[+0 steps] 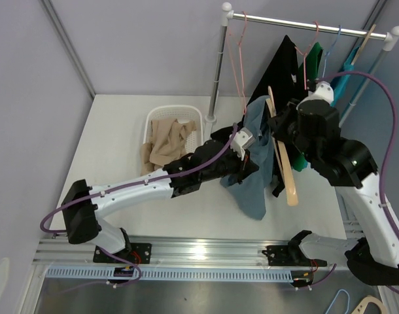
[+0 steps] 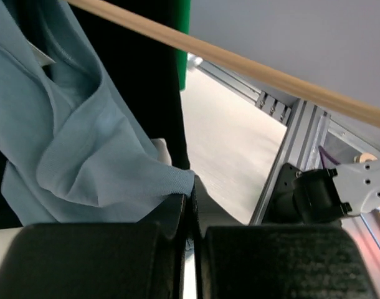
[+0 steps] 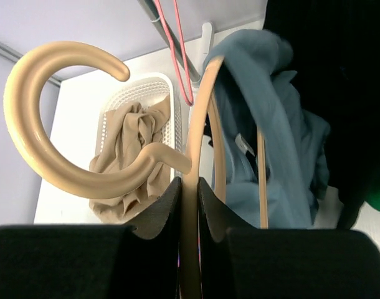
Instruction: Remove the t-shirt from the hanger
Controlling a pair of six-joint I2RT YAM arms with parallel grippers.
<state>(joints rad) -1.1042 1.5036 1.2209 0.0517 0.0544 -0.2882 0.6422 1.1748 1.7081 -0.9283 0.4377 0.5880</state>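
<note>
A light blue t-shirt point(image 1: 257, 154) hangs partly on a tan wooden hanger point(image 1: 284, 163) held above the table. My right gripper point(image 3: 190, 187) is shut on the hanger's frame point(image 3: 199, 124) just below its hook point(image 3: 34, 106); the shirt point(image 3: 271, 137) drapes over the far arm. My left gripper point(image 2: 191, 202) is shut on a fold of the shirt's edge point(image 2: 109, 168), with the hanger's bar point(image 2: 252, 65) passing above. In the top view the left gripper point(image 1: 246, 152) sits at the shirt's left side and the right gripper point(image 1: 282, 123) at its upper right.
A white basket point(image 1: 155, 121) holds beige cloth point(image 1: 168, 140) at the back left. A clothes rail point(image 1: 311, 26) at the back carries a pink hanger point(image 1: 237, 59), a black garment point(image 1: 281, 65) and green and teal garments. An aluminium frame rail point(image 2: 289, 156) edges the table.
</note>
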